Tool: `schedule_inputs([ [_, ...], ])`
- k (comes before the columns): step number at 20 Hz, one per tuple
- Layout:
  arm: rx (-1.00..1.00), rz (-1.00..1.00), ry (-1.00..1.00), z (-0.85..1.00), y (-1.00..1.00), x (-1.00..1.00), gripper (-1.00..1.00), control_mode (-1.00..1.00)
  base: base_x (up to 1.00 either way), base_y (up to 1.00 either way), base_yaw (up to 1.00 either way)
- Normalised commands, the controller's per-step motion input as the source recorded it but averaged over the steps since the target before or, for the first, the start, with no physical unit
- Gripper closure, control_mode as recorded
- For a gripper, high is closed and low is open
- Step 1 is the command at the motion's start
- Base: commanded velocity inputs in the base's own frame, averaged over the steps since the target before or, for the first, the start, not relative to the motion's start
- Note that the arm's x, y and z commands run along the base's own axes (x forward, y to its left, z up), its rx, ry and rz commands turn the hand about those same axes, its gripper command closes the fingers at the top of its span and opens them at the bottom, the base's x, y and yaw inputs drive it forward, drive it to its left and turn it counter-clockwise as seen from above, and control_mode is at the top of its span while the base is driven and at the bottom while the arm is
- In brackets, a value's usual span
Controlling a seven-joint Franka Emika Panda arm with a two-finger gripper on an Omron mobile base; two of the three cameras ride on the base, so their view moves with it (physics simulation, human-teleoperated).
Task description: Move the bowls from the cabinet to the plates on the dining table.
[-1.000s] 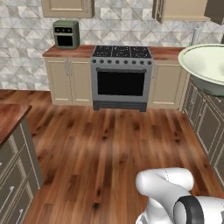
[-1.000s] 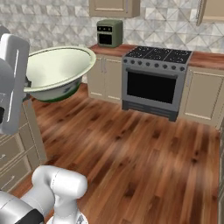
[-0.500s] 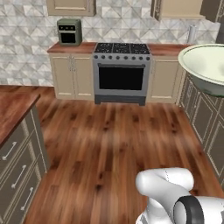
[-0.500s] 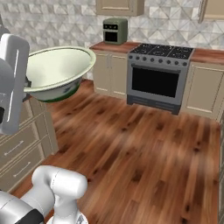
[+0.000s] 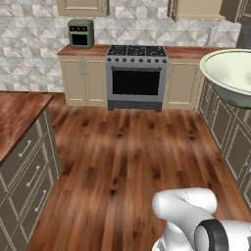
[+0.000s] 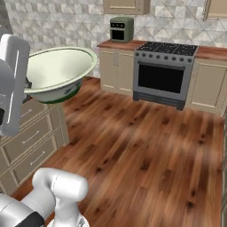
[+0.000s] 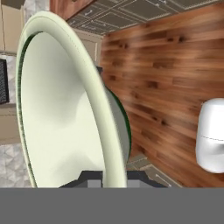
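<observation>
A pale green-white bowl (image 6: pixel 57 71) hangs in the air over the wood floor, carried by my gripper (image 6: pixel 27 85), which is shut on its rim. The same bowl (image 5: pixel 231 76) juts in from the right edge of the left base view. In the hand view the bowl (image 7: pixel 61 113) stands edge-on, its rim pinched between my dark fingertips (image 7: pixel 92 176). A reddish-brown dining table top (image 5: pixel 19 112) with drawer fronts beneath lies to the left. The plates are out of view. Wall cabinet doors (image 5: pixel 82 6) show at the top, shut.
A grey stove (image 5: pixel 136 76) sits in the far wood counter, with a small green toaster oven (image 5: pixel 81 33) to its left. Lower cupboards (image 5: pixel 223 125) line the right side. Drawer fronts (image 6: pixel 31 135) stand close on the left. Open wood floor (image 5: pixel 127 157) lies between.
The whole picture has shifted as the base drove: the table top on the left fills more of the view. The bowl keeps its place in the gripper.
</observation>
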Motion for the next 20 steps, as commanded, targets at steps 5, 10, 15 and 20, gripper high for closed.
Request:
schedule_inputs([
  [5, 0.00, 0.00, 0.00, 0.00, 0.00, 0.00, 1.00, 1.00, -0.62, 0.24, 0.00],
  [10, 0.00, 0.00, 0.00, 0.00, 0.00, 0.00, 1.00, 1.00, -0.48, 0.33, 0.07],
  [15, 0.00, 0.00, 0.00, 0.00, 0.00, 0.00, 1.00, 1.00, -0.05, 0.07, 0.25],
  [20, 0.00, 0.00, 0.00, 0.00, 0.00, 0.00, 1.00, 1.00, 0.00, 0.01, 0.25],
])
